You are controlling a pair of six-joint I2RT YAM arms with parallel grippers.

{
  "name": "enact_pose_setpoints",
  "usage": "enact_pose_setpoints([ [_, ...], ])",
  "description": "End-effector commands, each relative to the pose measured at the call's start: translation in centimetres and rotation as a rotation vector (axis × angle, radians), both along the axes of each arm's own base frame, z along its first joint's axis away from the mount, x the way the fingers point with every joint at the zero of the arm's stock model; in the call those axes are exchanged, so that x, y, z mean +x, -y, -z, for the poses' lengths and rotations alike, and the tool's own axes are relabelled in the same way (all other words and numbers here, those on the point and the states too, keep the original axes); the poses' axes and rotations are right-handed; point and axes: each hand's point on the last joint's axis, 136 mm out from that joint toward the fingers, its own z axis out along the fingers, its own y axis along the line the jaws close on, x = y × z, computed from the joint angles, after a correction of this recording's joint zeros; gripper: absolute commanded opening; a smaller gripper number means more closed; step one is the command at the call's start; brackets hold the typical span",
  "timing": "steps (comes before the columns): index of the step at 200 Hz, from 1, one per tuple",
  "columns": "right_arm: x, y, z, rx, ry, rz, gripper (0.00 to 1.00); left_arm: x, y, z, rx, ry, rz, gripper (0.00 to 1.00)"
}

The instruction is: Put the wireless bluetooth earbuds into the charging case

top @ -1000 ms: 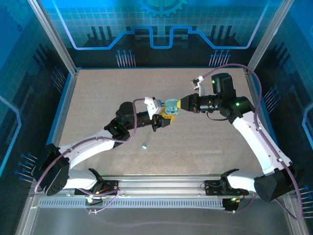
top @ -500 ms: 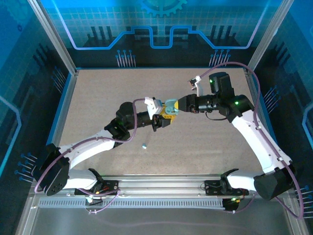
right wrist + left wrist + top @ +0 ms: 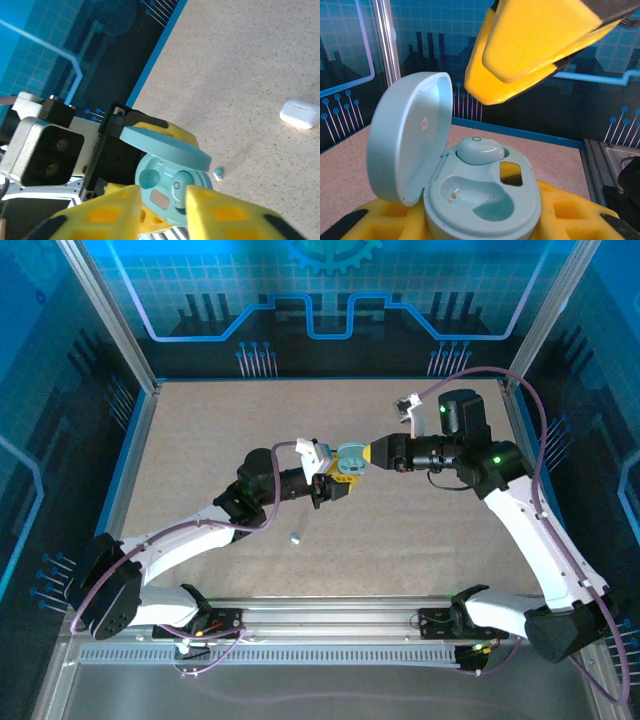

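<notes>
My left gripper (image 3: 338, 483) is shut on a light blue charging case (image 3: 485, 200), its yellow pads at the case's base and the lid (image 3: 410, 135) standing open. One light blue earbud (image 3: 479, 149) sits in the far socket. The near socket (image 3: 480, 197) is empty, with its gold contacts showing. My right gripper (image 3: 162, 192) is open, its yellow fingers (image 3: 535, 45) hovering just in front of the open case (image 3: 172, 187) with nothing between them. A second light blue earbud (image 3: 295, 537) lies loose on the table below the left arm, the same earbud (image 3: 218, 173) lying beside the case in the right wrist view.
A white, closed charging case (image 3: 300, 113) lies on the speckled table (image 3: 200, 440) off to one side. Aluminium frame posts (image 3: 110, 320) and a blue rim border the table. Both arms meet near the table's middle.
The right arm's elbow and wrist have swung slightly to the right while its fingers stay by the case. The left arm and the loose earbud have not moved.
</notes>
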Motion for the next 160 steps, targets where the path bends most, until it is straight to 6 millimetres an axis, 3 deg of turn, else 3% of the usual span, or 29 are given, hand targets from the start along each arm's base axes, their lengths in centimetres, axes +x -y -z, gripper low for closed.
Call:
enact_pose_setpoints([
  [1,-1.0,-0.3,0.0,0.008,-0.008,-0.044,0.26,-0.4,0.2,-1.9,-0.027,0.053,0.014,0.31],
  [29,-0.9,-0.2,0.2,-0.004,-0.007,-0.042,0.22,-0.5,0.2,-2.0,-0.03,0.058,0.02,0.31],
  [60,-1.4,-0.4,-1.1,0.029,0.046,-0.072,0.24,-0.1,-0.1,-1.9,-0.024,0.053,-0.014,0.31],
  [85,-0.5,1.0,-0.3,-0.023,0.087,0.036,0.26,1.2,-1.5,-1.7,0.0,0.042,-0.118,0.29],
  [106,0.6,2.5,2.8,-0.089,0.051,0.15,0.28,2.6,-4.2,-1.8,-0.006,0.023,-0.244,0.29],
  [120,0.8,2.3,5.4,-0.099,-0.014,0.151,0.28,3.4,-6.5,-2.3,-0.032,0.016,-0.329,0.29],
  [133,0.9,1.4,8.1,-0.105,-0.099,0.13,0.28,4.0,-8.6,-2.7,-0.045,0.01,-0.397,0.29],
  [160,-0.1,-2.3,14.2,-0.175,-0.249,0.009,0.33,4.1,-11.5,-3.6,-0.047,0.017,-0.475,0.29],
])
